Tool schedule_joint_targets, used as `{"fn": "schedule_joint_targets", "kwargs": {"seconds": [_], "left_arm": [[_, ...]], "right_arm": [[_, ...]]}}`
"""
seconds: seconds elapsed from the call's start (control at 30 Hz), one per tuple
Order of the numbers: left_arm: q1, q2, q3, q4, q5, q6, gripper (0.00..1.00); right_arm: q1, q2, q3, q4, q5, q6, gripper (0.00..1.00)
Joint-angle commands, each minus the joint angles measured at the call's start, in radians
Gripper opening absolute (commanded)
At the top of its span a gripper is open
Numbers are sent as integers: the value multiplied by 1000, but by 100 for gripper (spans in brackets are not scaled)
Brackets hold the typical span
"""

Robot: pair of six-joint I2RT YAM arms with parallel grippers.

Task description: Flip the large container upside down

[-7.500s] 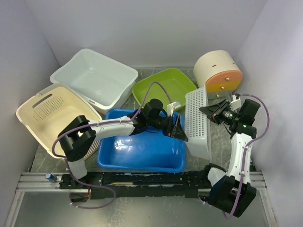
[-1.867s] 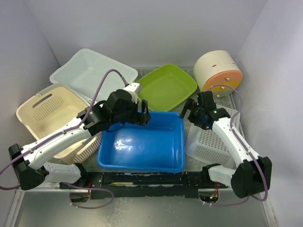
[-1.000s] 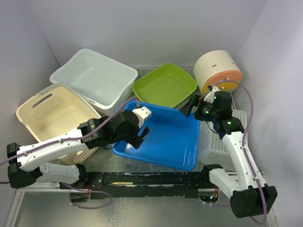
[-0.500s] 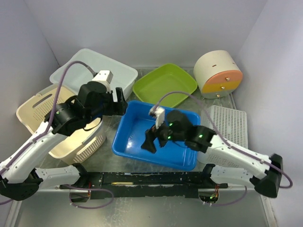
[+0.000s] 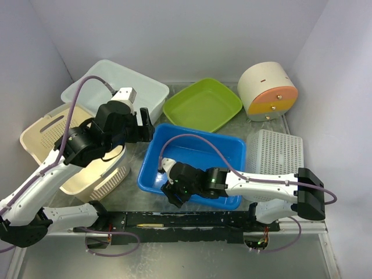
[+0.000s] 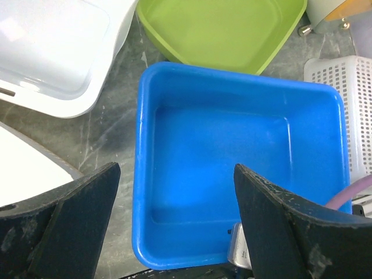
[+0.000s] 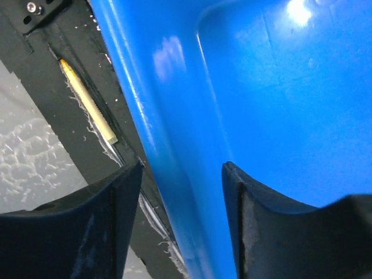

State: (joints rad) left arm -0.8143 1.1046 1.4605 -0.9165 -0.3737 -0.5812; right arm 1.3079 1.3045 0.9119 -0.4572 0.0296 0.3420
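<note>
Right fingers (image 7: 104,215) dropped astride near rim of blue container (image 6: 221,151), grip unclear; left fingers (image 6: 64,226) spread above.

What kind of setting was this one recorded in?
Probably a lab robot test cell: plain white walls enclose the table, a mounting rail runs along its near edge, and the blue tub and green tray look like props.

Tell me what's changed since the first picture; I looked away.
White basket, then on its side, now lies upside down at right. Blue tub slid right. Left gripper drew back, open; right gripper swung over to straddle the tub's near rim. Green tray, white tub unmoved.
</note>
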Motion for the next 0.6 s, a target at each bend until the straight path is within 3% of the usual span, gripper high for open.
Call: {"fn": "schedule_joint_targets", "kwargs": {"seconds": [0.0,0.2,0.33,0.5,0.57], "left_arm": [[7,4,-10,22,-10,-6,90],[7,27,13,53,29,2,90],[8,58,106,34,15,-6,90],[9,118,296,-7,-78,-49,90],[10,126,342,16,-115,-53,89]], "right_arm": [[4,19,31,-49,36,4,51],[4,28,98,-117,-16,-8,19],[4,20,221,-192,-71,-3,1],[-53,9,394,-287,-125,45,0],[-142,0,445,-297,-263,64,0]]}}
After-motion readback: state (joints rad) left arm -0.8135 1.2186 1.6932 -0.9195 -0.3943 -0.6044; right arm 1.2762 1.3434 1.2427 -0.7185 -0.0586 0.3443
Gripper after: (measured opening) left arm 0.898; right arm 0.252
